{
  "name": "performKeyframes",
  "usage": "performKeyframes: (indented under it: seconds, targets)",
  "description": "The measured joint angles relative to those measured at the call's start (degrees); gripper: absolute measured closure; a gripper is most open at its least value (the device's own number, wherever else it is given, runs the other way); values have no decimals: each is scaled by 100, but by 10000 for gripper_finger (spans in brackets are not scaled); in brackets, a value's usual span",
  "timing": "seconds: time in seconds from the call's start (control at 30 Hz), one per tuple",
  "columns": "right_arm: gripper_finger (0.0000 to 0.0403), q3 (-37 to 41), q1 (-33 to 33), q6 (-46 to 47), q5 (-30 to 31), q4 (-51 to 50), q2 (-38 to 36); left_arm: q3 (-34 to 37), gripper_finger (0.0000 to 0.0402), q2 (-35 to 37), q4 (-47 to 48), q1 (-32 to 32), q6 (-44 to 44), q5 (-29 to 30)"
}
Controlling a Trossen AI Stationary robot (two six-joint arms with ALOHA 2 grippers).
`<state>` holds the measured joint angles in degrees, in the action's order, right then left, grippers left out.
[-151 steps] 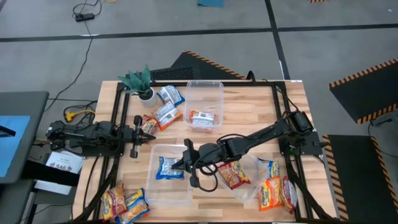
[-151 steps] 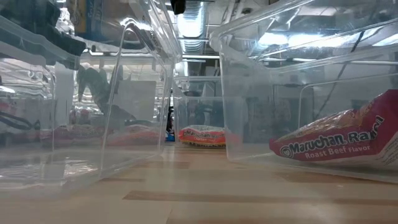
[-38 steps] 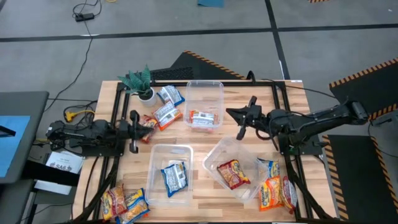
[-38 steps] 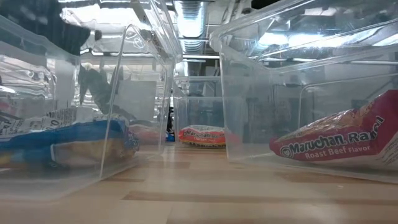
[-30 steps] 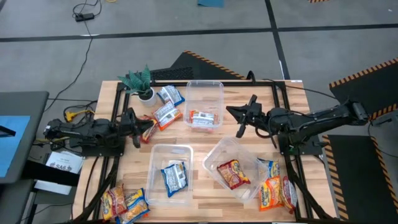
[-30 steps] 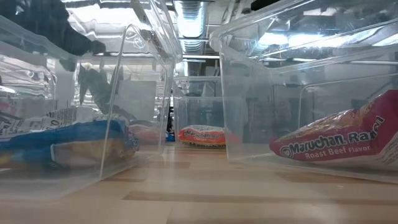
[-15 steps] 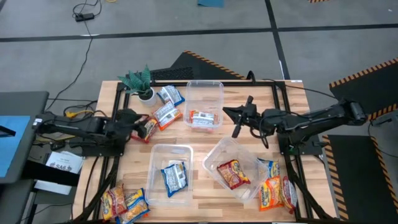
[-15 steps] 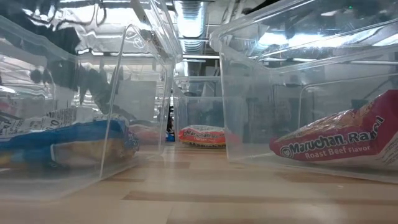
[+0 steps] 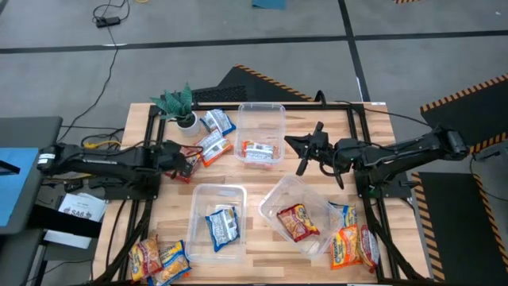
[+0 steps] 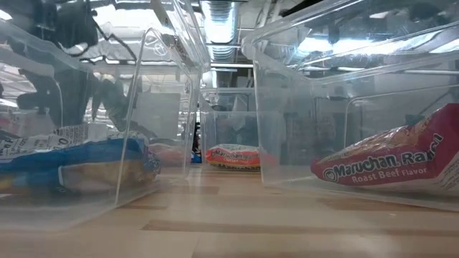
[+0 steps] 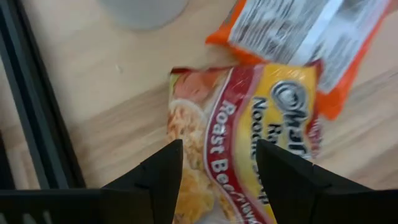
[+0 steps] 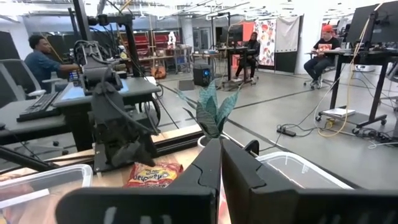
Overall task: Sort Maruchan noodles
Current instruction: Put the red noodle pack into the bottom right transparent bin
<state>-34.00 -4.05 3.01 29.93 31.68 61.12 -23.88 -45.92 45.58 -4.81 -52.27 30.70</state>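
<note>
Now your left gripper (image 11: pixel 214 163) spread open over the roast-beef packet (image 11: pixel 239 134) beside the table's edge rail (image 11: pixel 38 118); right gripper (image 9: pixel 302 153) shut, empty, over bare wood.

My left gripper (image 9: pixel 181 161) sits at the table's (image 9: pixel 317 191) nine o'clock side, over a red noodle packet (image 9: pixel 187 163). My right gripper (image 9: pixel 298 153) hangs at the table's centre. Three clear bins: twelve o'clock bin (image 9: pixel 274 111) holds an orange packet (image 9: pixel 258 151), seven o'clock bin (image 9: pixel 198 238) a blue packet (image 9: pixel 221 227), five o'clock bin (image 9: pixel 270 208) a maroon packet (image 9: pixel 297 222).
</note>
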Motion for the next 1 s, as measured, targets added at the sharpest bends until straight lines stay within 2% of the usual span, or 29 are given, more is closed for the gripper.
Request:
performKeyframes:
  seconds: [0.2, 0.37, 0.7, 0.83, 1.0]
  targets:
    - [365, 0, 0, 2, 4, -4, 0, -2, 210, -440, -88, -143, 11, -251]
    - [365, 0, 0, 2, 4, -7, 0, -3, 210, -739, -584, -140, 256, -473]
    - [365, 0, 0, 2, 7, -9, 0, -22, 228, -1294, -787, -140, 392, -599]
    - [365, 0, -1, 4, 7, -11, 0, -41, 274, -1514, -806, -136, 488, -615]
    - [365, 0, -2, 4, 7, -11, 0, -39, 379, -1593, -758, -138, 791, -616]
